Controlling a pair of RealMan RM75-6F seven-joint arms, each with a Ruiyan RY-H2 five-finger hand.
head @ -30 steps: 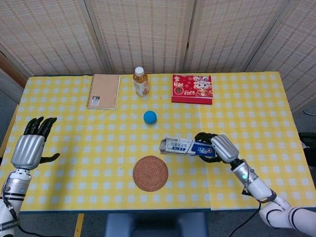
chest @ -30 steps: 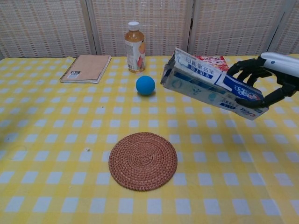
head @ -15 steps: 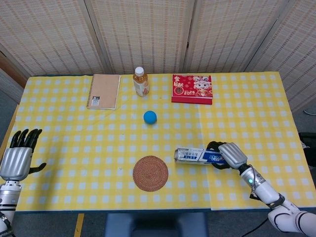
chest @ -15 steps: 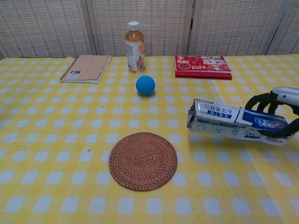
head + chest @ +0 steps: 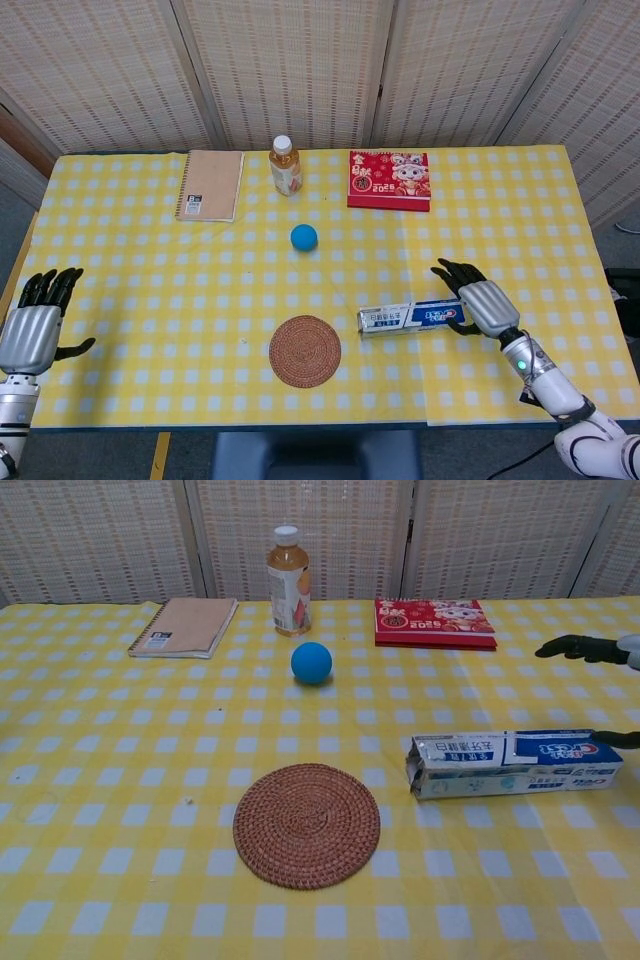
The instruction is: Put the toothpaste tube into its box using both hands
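The toothpaste box (image 5: 414, 318) lies flat just right of the round mat (image 5: 304, 351), and the right hand (image 5: 478, 303) at its far end has its fingers spread, holding nothing; a stray brush from that thumb could skid the box or spring its flap. Away at the table's left edge the left hand (image 5: 32, 331) is spread and empty too. There is one box, one mat, one ball (image 5: 304, 237), one bottle (image 5: 285, 166), one notebook (image 5: 210, 185) and one red book (image 5: 389, 180); the tube itself cannot be seen.

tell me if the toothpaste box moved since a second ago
Yes. The blue-and-white toothpaste box came down from mid-air and now lies flat on the table, right of the round woven coaster.
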